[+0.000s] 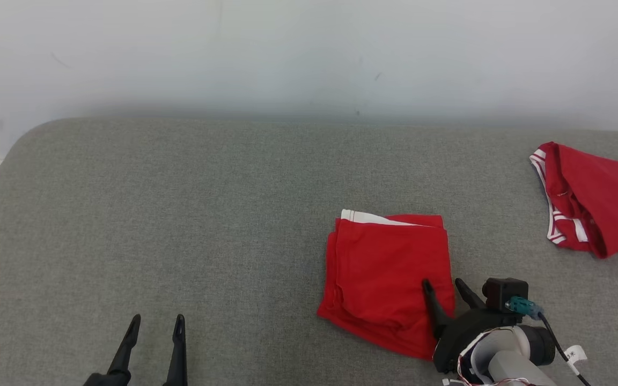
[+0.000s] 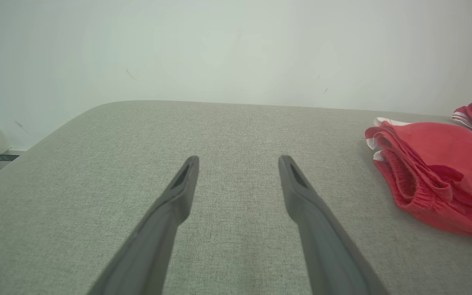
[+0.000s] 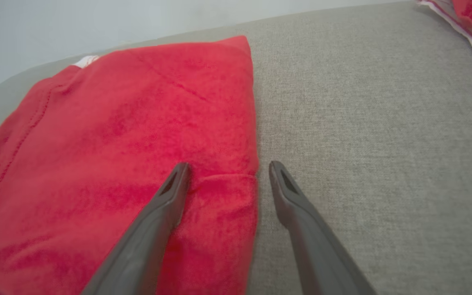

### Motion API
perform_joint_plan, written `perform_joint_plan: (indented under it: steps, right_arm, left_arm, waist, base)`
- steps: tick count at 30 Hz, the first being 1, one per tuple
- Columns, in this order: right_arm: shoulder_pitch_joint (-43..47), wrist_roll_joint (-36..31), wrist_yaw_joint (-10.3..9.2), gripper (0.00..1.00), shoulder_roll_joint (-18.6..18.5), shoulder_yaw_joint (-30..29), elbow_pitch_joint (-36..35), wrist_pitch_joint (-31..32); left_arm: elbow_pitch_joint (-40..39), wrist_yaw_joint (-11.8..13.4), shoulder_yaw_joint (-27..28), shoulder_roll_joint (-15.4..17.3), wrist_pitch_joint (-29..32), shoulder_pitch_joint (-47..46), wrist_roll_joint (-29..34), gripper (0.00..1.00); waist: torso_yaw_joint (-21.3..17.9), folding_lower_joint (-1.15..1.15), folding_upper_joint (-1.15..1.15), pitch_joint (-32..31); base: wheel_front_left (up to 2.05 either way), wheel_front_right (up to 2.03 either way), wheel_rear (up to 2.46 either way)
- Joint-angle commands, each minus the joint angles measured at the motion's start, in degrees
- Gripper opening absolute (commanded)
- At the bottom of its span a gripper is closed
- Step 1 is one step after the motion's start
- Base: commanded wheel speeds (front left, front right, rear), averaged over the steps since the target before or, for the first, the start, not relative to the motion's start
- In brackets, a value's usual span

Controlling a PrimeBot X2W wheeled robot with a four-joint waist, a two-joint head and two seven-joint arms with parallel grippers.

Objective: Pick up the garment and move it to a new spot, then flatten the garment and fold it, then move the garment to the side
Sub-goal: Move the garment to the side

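Head view, nearest first: our left gripper (image 1: 158, 318) sits low at the left over bare grey padded surface (image 1: 180, 214), fingers spread, nothing between them. We read that as parked: it is well apart from the cloth, so it can't snag the stack.

Our right gripper (image 1: 442, 283) is at the lower right, jaws also apart and empty. It straddles the right edge of the folded garment (image 1: 384, 268): in the right wrist view one finger lies over red cloth, the other over grey fabric just beside the edge. That placement suits a pinch through all layers at the edge. Whether the inner finger presses the cloth or hovers just above it, we can't tell from these angles.

The garment lies right of centre as a compact rectangle, layers stacked, a white band peeking out at its far edge. The near-left corner looks looser and a bit rumpled. Our judgement: fold is done, the move to the side remains.

Further out, a second red garment (image 1: 598, 198) with white striped trim lies folded at the far right edge, well apart from the stack. Beyond it, plain pale wall (image 1: 287, 53).
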Motion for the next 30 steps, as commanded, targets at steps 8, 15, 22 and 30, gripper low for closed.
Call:
perform_joint_plan:
  steps: [8, 15, 22, 30]
  right_arm:
    - [-2.49, 4.84, -0.15, 1.00, 0.97, 5.18, 6.66, 1.91]
    - [-3.13, 8.59, -0.16, 0.00, -0.30, 8.45, 9.06, 2.78]
    - [-5.51, 8.29, -0.20, 0.00, -4.74, 12.22, 8.74, 0.38]
    - [-13.81, 4.13, -0.16, 0.00, -13.63, 19.39, 5.54, -0.85]
  left_arm:
    - [0.32, 0.05, -0.39, -0.07, -0.13, -1.21, 0.11, 1.00]
    - [0.41, 0.05, -0.29, -0.07, -0.13, -1.19, 0.05, 1.00]
    - [0.09, 0.05, 0.45, -0.07, -0.13, -0.70, -0.03, 1.00]
    - [-0.65, 0.05, 0.58, -0.07, -0.13, -2.36, -1.00, 1.00]
  waist:
    - [1.16, -0.01, 0.00, 0.44]
    - [1.66, -0.01, 0.00, 0.51]
    - [1.05, -0.01, 0.00, 0.90]
    - [-2.57, -0.01, 0.00, 3.86]
  base:
    - [0.00, 0.00, 0.00]
    - [0.00, 0.00, 0.00]
    - [0.00, 0.00, 0.00]
    - [0.00, 0.00, 0.00]
